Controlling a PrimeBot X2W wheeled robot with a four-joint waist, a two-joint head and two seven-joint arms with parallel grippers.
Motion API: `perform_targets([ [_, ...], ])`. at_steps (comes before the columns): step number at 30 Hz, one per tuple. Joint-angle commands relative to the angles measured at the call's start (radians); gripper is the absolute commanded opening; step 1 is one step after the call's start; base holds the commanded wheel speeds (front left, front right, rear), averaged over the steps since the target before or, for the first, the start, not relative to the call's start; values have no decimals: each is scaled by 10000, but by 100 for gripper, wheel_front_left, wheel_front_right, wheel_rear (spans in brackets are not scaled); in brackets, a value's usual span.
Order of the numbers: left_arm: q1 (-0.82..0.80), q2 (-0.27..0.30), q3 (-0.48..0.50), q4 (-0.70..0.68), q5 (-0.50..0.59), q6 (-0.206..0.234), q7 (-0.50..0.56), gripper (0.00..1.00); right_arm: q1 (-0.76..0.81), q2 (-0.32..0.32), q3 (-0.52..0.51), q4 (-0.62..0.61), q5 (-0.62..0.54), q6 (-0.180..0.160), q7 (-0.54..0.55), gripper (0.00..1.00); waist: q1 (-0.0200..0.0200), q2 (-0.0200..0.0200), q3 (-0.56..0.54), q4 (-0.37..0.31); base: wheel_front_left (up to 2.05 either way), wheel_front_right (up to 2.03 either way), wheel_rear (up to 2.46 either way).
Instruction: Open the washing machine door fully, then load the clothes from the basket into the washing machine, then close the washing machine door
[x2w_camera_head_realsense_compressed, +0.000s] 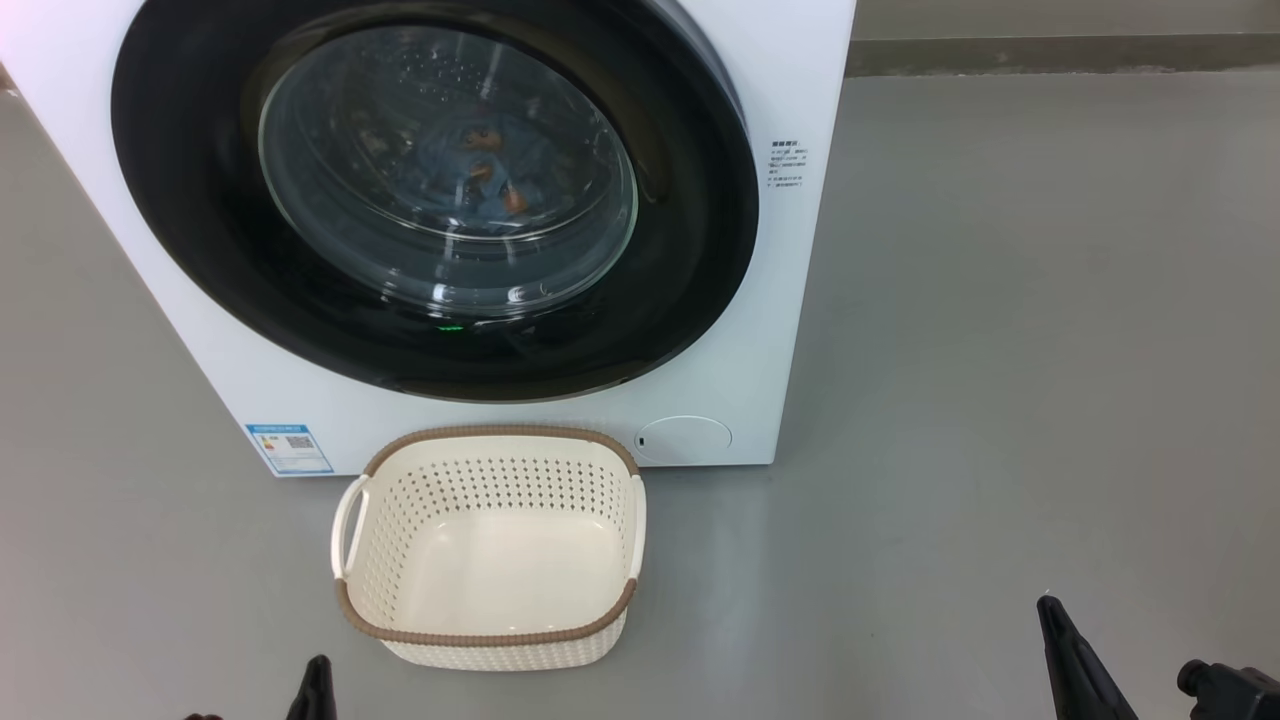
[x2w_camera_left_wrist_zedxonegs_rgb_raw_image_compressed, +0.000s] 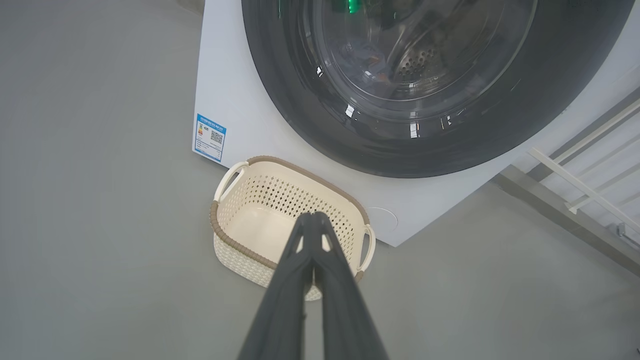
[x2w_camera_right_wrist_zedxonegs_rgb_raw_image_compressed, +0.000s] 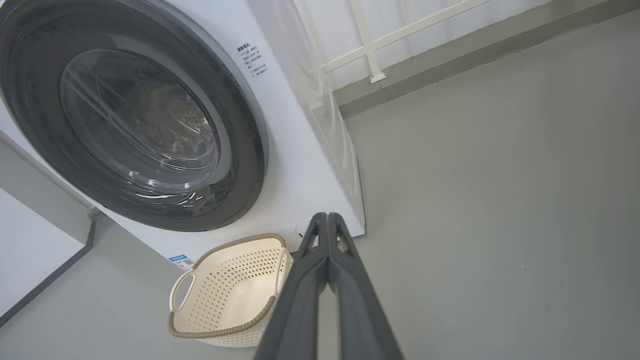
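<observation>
Washing machine door closed flat on the washing machine, clothes showing through its glass, basket on the floor just in front, left hand pinched together and empty, right hand likewise clamped on nothing.

Grey floor, smooth and matte, same tone throughout. Darker skirting strip runs along the foot of the back wall at top right of head view; a white rail frame of thin bars sits just above that strip in the wrist views. White panel with a dark lower edge at lower left of right wrist view
</observation>
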Motion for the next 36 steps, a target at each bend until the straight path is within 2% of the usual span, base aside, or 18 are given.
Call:
perform_targets([
  [1,-447,127,184,-232,-225,-67,62,0,-378,-50,9,-191,277,-18,59,0,-1,-1,1,-4,0,0,0],
  [36,-973,178,714,-253,-3959,-346,1088,0,-1086,45,-108,129,4364,-38,1067,0,-1,-1,54,-144,0,0,0],
])
